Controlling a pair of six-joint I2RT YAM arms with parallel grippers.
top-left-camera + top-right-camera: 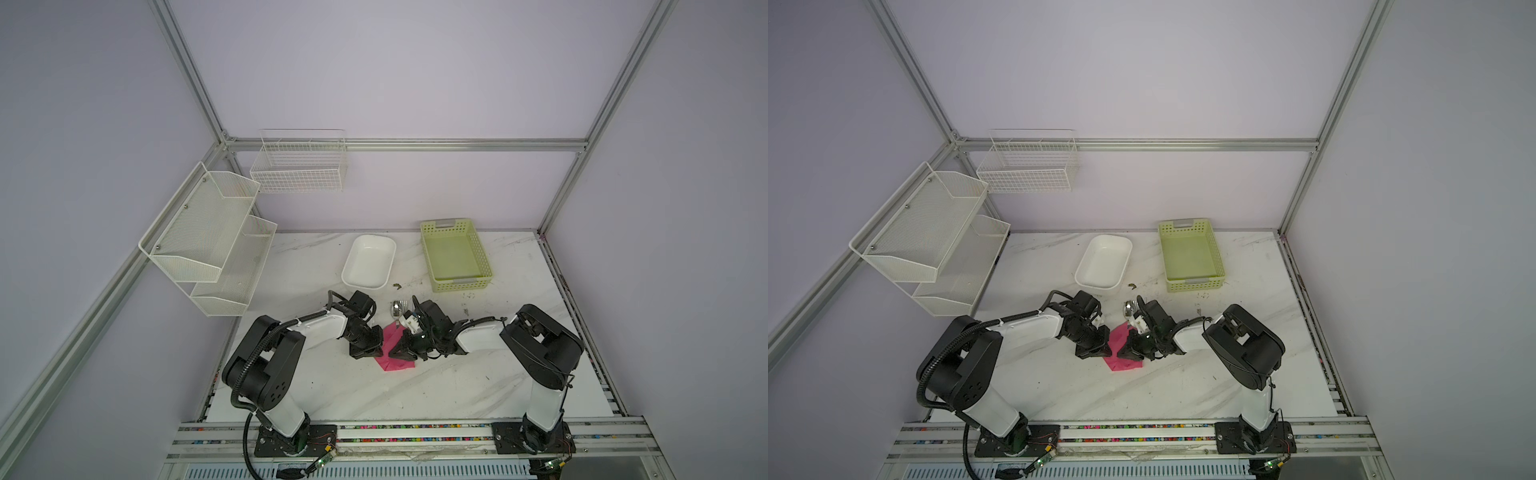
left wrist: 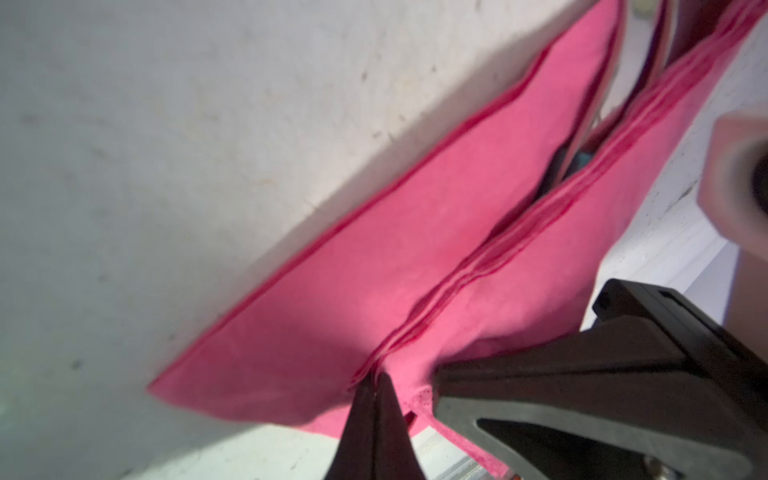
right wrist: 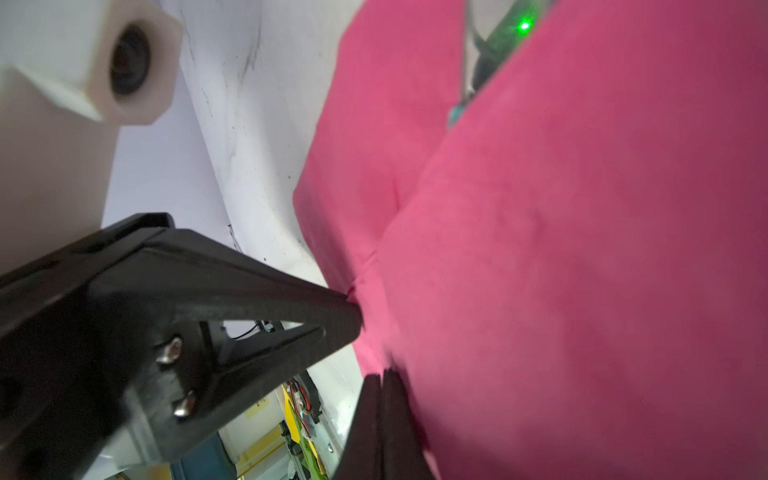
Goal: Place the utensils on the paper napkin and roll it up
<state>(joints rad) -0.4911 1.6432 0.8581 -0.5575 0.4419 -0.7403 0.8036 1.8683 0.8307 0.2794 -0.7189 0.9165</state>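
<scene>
The pink paper napkin [image 1: 392, 351] [image 1: 1123, 353] lies mid-table, folded over the utensils. Both top views show their silver heads [image 1: 398, 308] [image 1: 1128, 308] sticking out at its far end. A bit of teal handle [image 2: 582, 160] [image 3: 455, 114] shows in the gap between the folds. My left gripper [image 1: 369, 352] [image 2: 376, 376] is shut, pinching a raised ridge of the napkin [image 2: 374, 257]. Facing it, close by, my right gripper [image 1: 400, 353] [image 3: 382, 374] is shut on the napkin's [image 3: 582, 249] lifted edge. The rest of the handles is hidden.
A white dish [image 1: 369, 262] and a light green basket [image 1: 456, 254] stand at the back of the marble table [image 1: 415, 395]. White mesh shelves [image 1: 208, 237] and a wire basket [image 1: 299, 166] hang on the left and back walls. Small dark crumbs [image 1: 397, 285] lie near the dish.
</scene>
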